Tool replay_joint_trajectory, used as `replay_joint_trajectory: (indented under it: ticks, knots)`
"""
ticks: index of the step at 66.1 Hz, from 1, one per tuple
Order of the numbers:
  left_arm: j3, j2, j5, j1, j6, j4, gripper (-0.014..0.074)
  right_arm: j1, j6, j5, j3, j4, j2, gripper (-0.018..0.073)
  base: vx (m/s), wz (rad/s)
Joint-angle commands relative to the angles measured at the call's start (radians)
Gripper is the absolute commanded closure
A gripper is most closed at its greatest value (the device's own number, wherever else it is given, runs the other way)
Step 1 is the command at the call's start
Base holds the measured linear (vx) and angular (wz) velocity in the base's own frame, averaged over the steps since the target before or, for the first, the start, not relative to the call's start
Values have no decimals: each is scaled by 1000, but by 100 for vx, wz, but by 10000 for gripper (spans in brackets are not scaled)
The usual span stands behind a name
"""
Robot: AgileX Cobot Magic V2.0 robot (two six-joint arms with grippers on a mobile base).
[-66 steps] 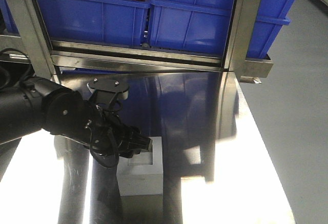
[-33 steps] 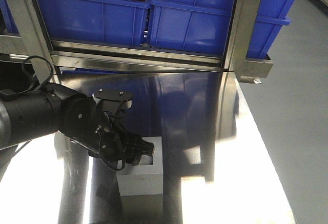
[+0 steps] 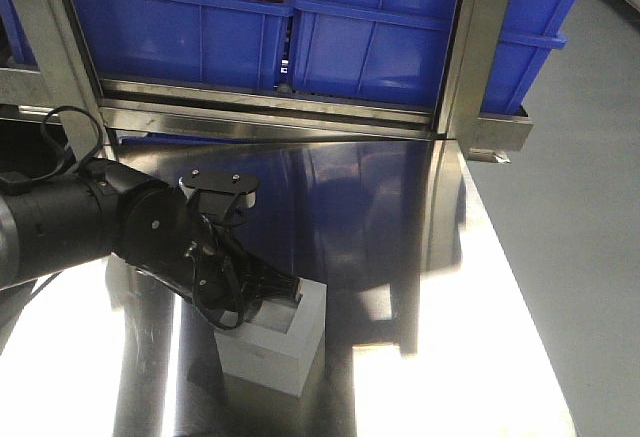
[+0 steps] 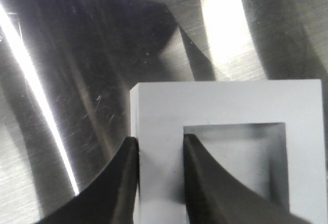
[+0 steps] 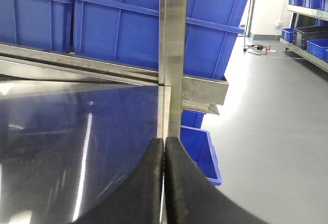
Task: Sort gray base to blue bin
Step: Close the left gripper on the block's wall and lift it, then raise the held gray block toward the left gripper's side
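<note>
While our left claw (image 4: 158,175) pinches one wall of the gray base (image 4: 225,103), that block sits tilted at lower centre.
Our right claw (image 5: 164,178) is clenched empty above the tabletop (image 5: 77,131).

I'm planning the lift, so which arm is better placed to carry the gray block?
Left. The left gripper is clamped on one wall of the gray base, one finger inside its recess. The right gripper is shut, empty, base not in its view.

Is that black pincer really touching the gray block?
Touching. The left wrist view shows the left pincer clamped on one wall of the gray base, one side outside it and the other inside its recess, with no gap.
</note>
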Motion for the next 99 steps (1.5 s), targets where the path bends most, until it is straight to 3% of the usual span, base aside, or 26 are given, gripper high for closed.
replay_joint_trajectory:
  ticks: [1, 28, 69, 81, 99]
  knots:
    - [-21, -81, -53, -4, -4, 15, 602, 1, -5, -77, 14, -10, -13, 568, 0, 0]
    - [65, -368, -232, -20, -4, 87, 602, 1, -5, -77, 14, -10, -13, 568, 0, 0]
    - [614, -1022, -703, -20, -3, 139, 602, 1, -5, -77, 14, -10, -13, 568, 0, 0]
    - [726, -1157, -743, -20, -3, 139, 602, 1, -5, -77, 14, -10, -13, 568, 0, 0]
    - [751, -1212, -701, -19, -3, 138, 602, 1, -5, -77, 14, -10, -12, 568, 0, 0]
